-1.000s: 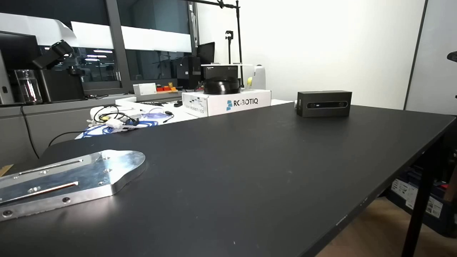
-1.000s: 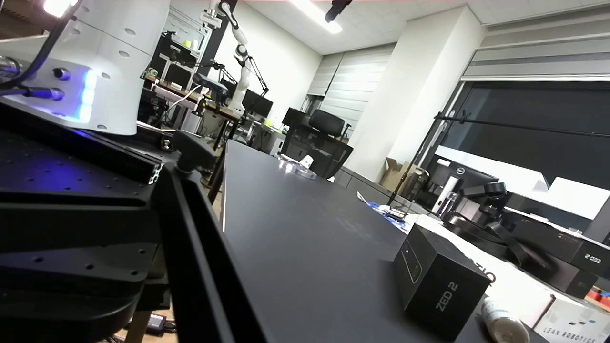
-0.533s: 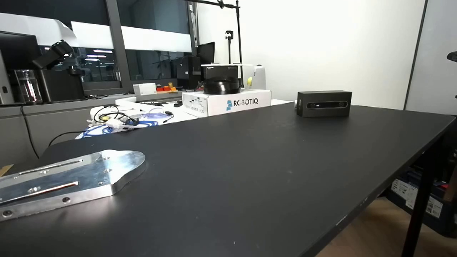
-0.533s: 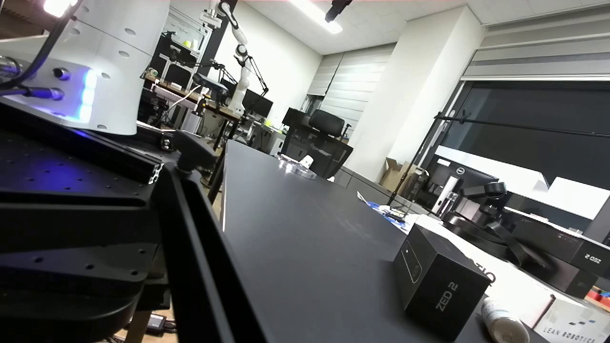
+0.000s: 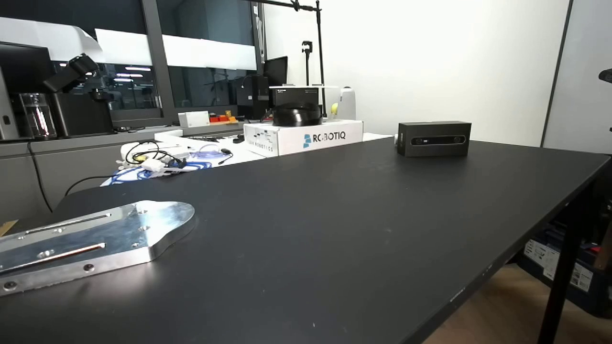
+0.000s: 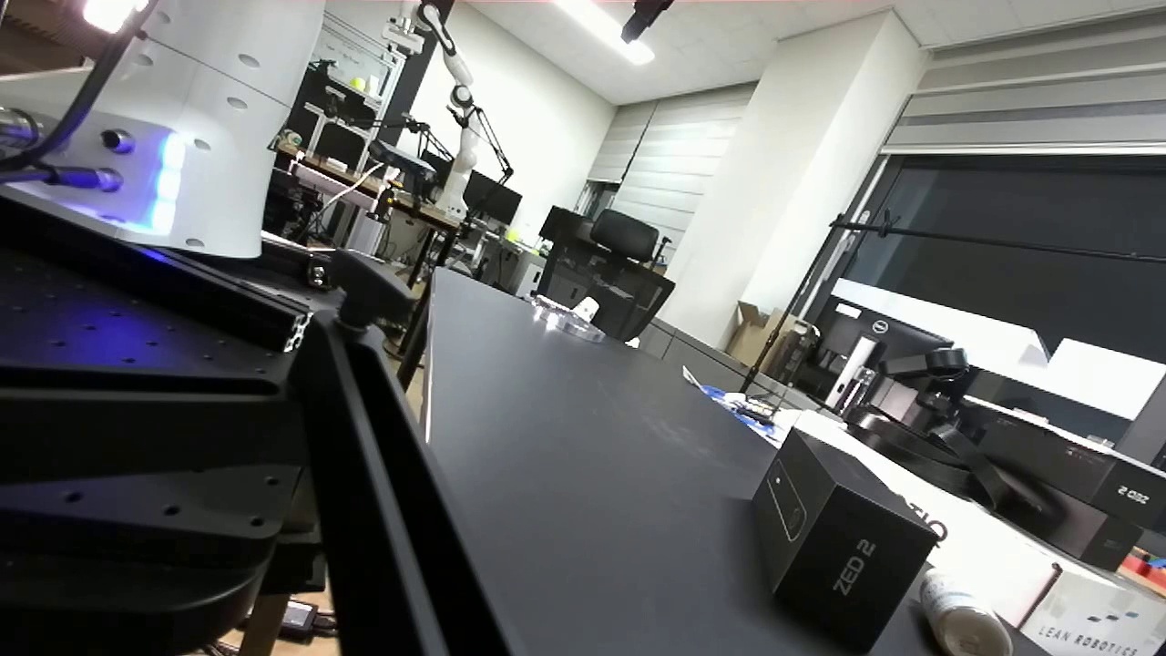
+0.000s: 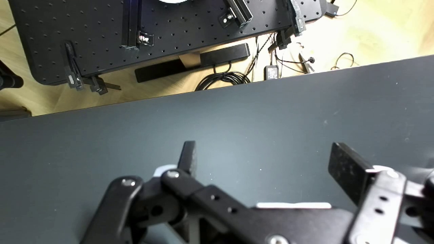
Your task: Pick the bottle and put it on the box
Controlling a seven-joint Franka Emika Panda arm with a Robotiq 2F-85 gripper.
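- Beneath my black two-fingered metal claw [image 7: 263, 151], a flat matt-black tabletop [image 7: 264, 122] is stretching out, and a black perforated metal plate [image 7: 190, 30] is showing beyond its edge.
- My claw is standing released: its fingers are sitting wide apart, bare tabletop is showing between the tips, and nothing is being held.
- Well apart from the claw, outside the wrist view, a low black rectangular cardboard box [image 6: 847, 538] is resting on the same tabletop.
- Also well apart from the claw, a white cylindrical bottle [image 6: 964, 612] of unclear material is lying just beside the box, apparently on its side, between it and a white printed cardboard carton [image 6: 1098, 620]; whether it is touching the box, I am failing to make out.
- Over the last second I am seeing nothing change: in both exterior views, box and bottle are keeping their places.
- For the task, I am reading this as the pick still waiting; the claw, I am guessing, is needing to travel to the bottle without nudging the box, and a light brush is risking a roll.
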